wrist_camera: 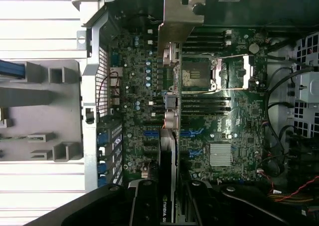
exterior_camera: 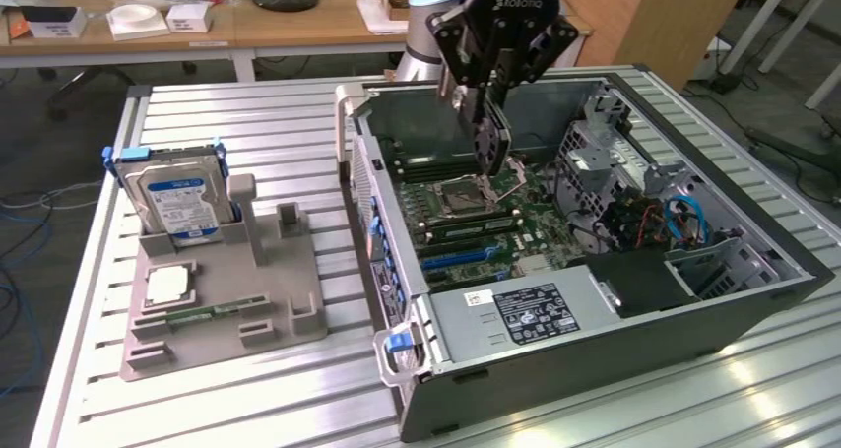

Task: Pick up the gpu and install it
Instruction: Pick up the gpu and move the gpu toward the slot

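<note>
**Gripper [wrist_camera: 170, 188] clenched on gpu [wrist_camera: 171, 146] over the motherboard [wrist_camera: 234, 116]**

Gpu hangs edge-on inside the case [exterior_camera: 526, 369], at one o'clock in the exterior view, bracket [wrist_camera: 179, 21] away from the fingers. Installing is under way. Seating likely calls for squaring its edge over a slot [wrist_camera: 192, 133].

On the table [exterior_camera: 263, 113], a holder [exterior_camera: 283, 310] lies toward the exterior view's left and an open computer case [exterior_camera: 736, 300] toward its right, just beside it. A hard drive [exterior_camera: 177, 202] stands upright in the holder's far slot. A processor chip [exterior_camera: 168, 286] and a memory stick [exterior_camera: 197, 315] lie on its nearer part. Inside the case the motherboard [exterior_camera: 486, 222] lies flat, with the power supply [exterior_camera: 526, 315] at the near end. The gpu [exterior_camera: 489, 143] hangs edge-on between the fingers [wrist_camera: 144, 206], above the motherboard and beside the processor socket [wrist_camera: 199, 74].
</note>
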`<state>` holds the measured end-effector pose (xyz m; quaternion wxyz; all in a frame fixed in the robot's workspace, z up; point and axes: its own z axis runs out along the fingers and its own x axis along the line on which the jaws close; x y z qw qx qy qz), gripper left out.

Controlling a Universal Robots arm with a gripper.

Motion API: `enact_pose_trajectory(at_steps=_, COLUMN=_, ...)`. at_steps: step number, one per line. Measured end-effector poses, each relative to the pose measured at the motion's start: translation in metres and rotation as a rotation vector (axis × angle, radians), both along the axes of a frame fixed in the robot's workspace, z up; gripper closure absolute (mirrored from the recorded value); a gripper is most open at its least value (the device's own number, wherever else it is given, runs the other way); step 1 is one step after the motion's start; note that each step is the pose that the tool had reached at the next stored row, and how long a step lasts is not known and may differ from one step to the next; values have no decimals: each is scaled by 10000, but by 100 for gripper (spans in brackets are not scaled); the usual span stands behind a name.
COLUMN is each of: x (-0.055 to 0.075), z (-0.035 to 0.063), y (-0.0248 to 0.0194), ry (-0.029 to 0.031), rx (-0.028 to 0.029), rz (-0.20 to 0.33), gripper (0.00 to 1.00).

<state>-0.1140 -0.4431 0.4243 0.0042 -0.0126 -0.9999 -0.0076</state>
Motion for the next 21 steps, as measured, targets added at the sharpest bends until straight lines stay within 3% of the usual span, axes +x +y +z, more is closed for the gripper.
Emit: enact_pose_trajectory(at_steps=21, x=148, z=-10, y=0, ry=0, rx=-1, rz=9, gripper=74)
